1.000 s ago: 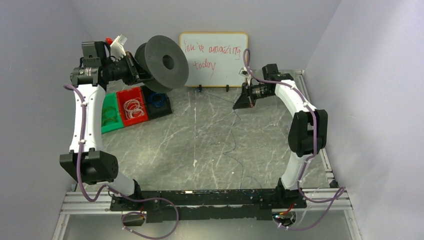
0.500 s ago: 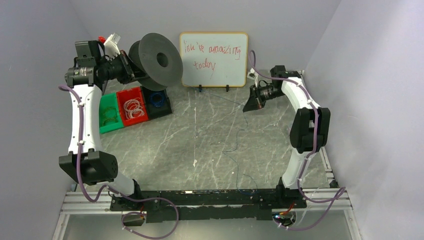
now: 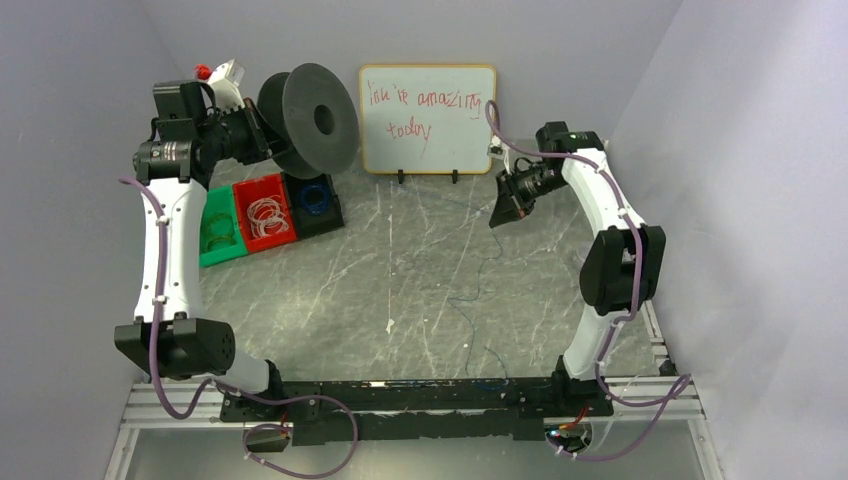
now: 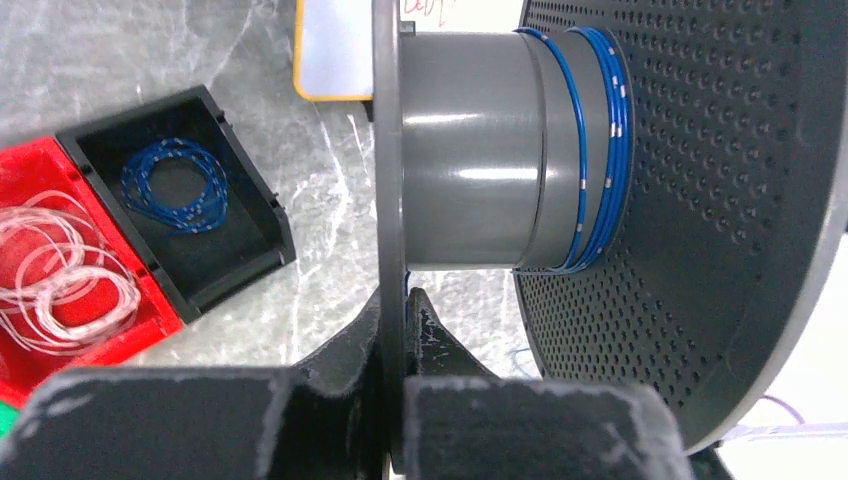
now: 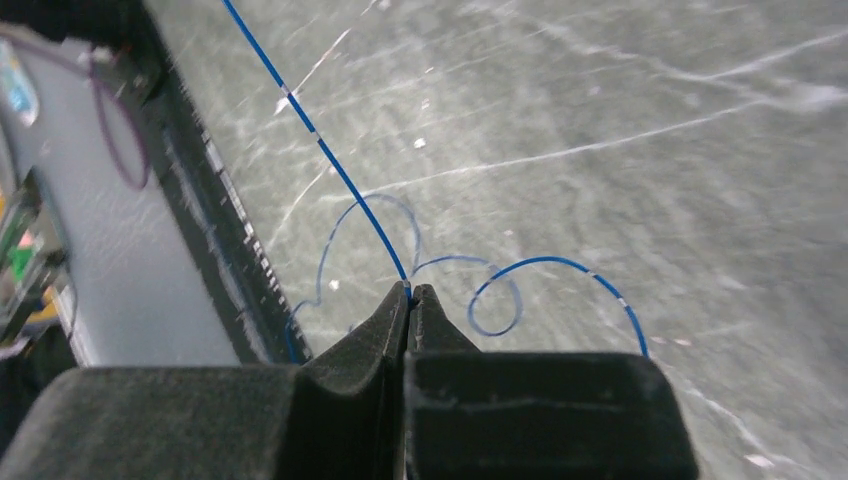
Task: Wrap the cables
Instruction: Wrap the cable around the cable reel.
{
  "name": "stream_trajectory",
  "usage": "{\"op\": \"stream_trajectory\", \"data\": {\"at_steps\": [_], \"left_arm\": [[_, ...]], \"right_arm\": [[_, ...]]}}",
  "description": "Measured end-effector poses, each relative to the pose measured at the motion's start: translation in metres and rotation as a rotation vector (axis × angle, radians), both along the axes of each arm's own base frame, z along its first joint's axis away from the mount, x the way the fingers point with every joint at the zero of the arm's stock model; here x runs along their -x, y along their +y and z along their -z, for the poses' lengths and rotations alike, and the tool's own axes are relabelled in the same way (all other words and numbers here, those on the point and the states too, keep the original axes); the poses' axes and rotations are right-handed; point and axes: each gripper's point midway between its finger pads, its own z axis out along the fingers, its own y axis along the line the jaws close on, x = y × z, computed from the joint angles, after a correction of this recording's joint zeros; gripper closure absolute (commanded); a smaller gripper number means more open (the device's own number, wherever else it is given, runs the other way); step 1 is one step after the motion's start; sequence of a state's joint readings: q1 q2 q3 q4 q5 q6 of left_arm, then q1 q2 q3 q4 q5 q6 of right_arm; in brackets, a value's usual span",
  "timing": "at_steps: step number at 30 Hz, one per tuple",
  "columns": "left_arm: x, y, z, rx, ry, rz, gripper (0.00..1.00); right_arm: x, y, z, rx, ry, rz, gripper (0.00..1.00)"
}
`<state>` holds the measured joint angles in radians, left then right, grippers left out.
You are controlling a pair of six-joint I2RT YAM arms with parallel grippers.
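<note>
The cable is a thin blue wire. A few turns of it (image 4: 598,150) lie on the hub of a dark grey spool (image 3: 310,120), against the perforated flange. My left gripper (image 4: 395,300) is shut on the spool's thin flange (image 4: 386,150) and holds the spool up at the back left. My right gripper (image 3: 503,213) hovers at the back right, shut on the cable (image 5: 320,145) at its tips (image 5: 410,290). From there the cable (image 3: 470,300) trails down in loose curls over the table toward the near rail.
Green (image 3: 218,232), red (image 3: 265,215) and black (image 3: 315,200) bins sit under the spool; the black bin (image 4: 245,190) holds a blue coil, the red one white coils. A whiteboard (image 3: 428,120) stands at the back wall. A black rail (image 3: 420,395) runs along the near edge.
My left arm has shifted the spool a little to the left. The right gripper has moved slightly right and toward the near rail with the cable, and the slack on the table has shifted.
</note>
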<state>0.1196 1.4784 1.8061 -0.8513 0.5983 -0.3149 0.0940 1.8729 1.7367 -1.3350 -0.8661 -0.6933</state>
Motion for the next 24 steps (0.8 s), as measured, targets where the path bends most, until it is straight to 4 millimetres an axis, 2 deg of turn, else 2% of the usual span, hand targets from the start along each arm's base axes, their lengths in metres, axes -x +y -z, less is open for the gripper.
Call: {"op": "stream_trajectory", "data": {"at_steps": [5,9,12,17,20,24], "left_arm": [[0.007,-0.014,0.002,-0.081,-0.066,0.087,0.98],[0.02,-0.031,0.01,-0.116,-0.094,0.217,0.98],[0.033,-0.046,0.018,-0.143,-0.107,0.332,0.98],[0.053,-0.078,0.039,-0.219,-0.108,0.5,0.98],[0.06,-0.089,0.062,-0.307,-0.08,0.545,0.98],[0.056,-0.084,0.093,-0.462,-0.03,0.51,0.98]], "right_arm": [[-0.039,-0.009,-0.011,0.032,-0.044,0.199,1.0],[-0.087,-0.025,-0.02,0.012,-0.055,0.352,1.0],[-0.118,-0.039,-0.015,-0.013,-0.036,0.449,1.0],[-0.137,-0.044,-0.005,-0.037,0.02,0.533,1.0],[-0.144,-0.042,-0.018,-0.07,0.007,0.547,1.0],[-0.152,-0.037,-0.044,-0.115,-0.053,0.539,1.0]]}}
